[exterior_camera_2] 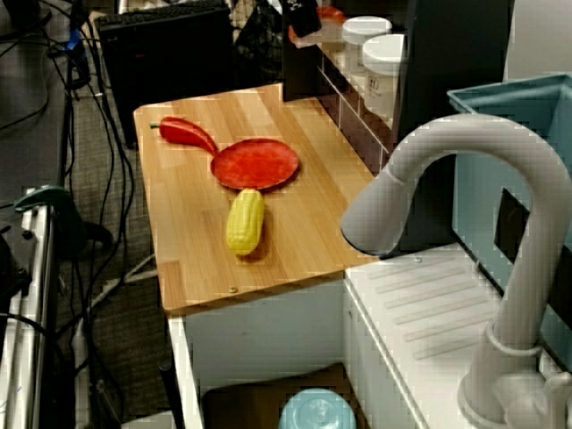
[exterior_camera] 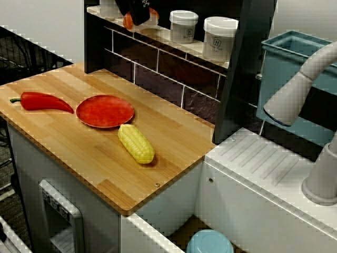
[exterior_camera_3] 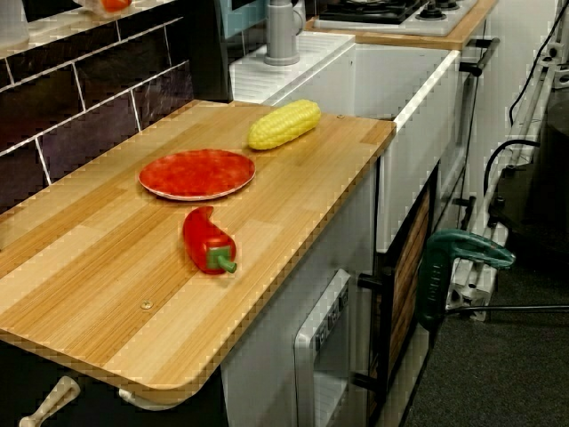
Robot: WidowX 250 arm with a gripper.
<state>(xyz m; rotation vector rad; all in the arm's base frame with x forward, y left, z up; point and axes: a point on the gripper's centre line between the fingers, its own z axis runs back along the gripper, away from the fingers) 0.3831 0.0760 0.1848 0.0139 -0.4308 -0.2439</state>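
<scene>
My black gripper is up at the shelf at the back of the wooden counter, cut off by the top edge of the front view. It is right at an orange object on the shelf, which shows on both sides of it. The fingertips are hidden, so whether they grip it is unclear. The view over the faucet shows the gripper beside the orange object. On the counter below lie a red plate, a yellow corn cob and a red pepper.
Two white lidded jars stand on the shelf to the right of the gripper. A dark post, a grey faucet, a white sink top and a blue bin lie further right. A blue bowl sits below.
</scene>
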